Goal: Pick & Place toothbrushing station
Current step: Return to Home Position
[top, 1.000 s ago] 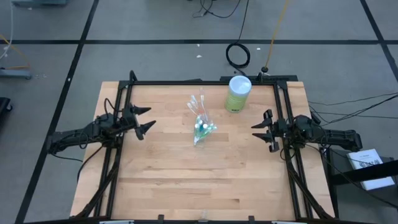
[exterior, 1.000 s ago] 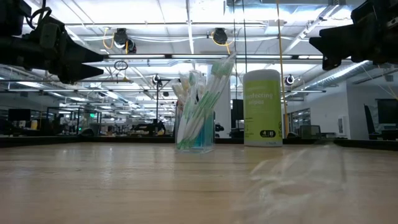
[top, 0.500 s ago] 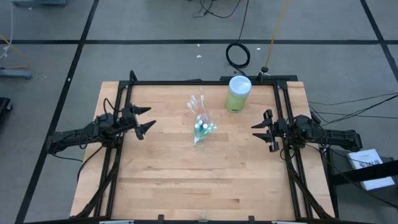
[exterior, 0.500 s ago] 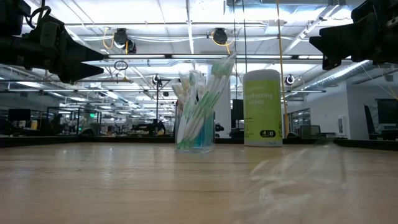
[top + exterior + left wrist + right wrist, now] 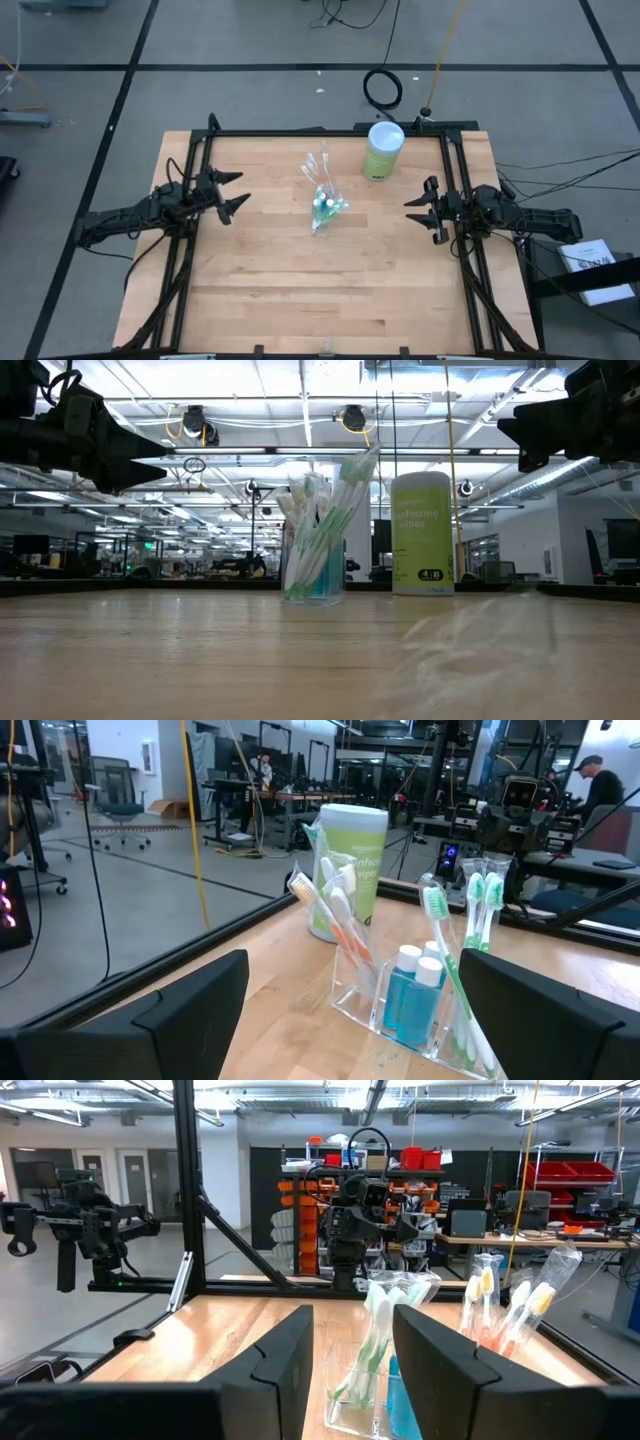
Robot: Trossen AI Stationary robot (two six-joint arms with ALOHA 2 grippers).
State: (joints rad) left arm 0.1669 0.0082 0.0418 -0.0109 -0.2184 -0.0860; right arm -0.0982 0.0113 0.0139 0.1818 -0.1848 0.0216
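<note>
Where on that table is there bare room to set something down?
The whole table half away from the green canister is bare wood. Open strips also lie between the clear organizer and the left gripper, and between it and the right gripper. It is crowded only around organizer and canister.

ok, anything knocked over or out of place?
Nothing stands out. Clear organizer upright mid-table, toothbrushes and tubes inside; green canister upright nearby. Left gripper and right gripper wait at the sides, jaws open.

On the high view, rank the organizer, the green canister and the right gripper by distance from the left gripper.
From the left gripper:
1. transparent organizer, centre.
2. lime-green canister, back, right of centre.
3. right gripper, far right side.
</note>
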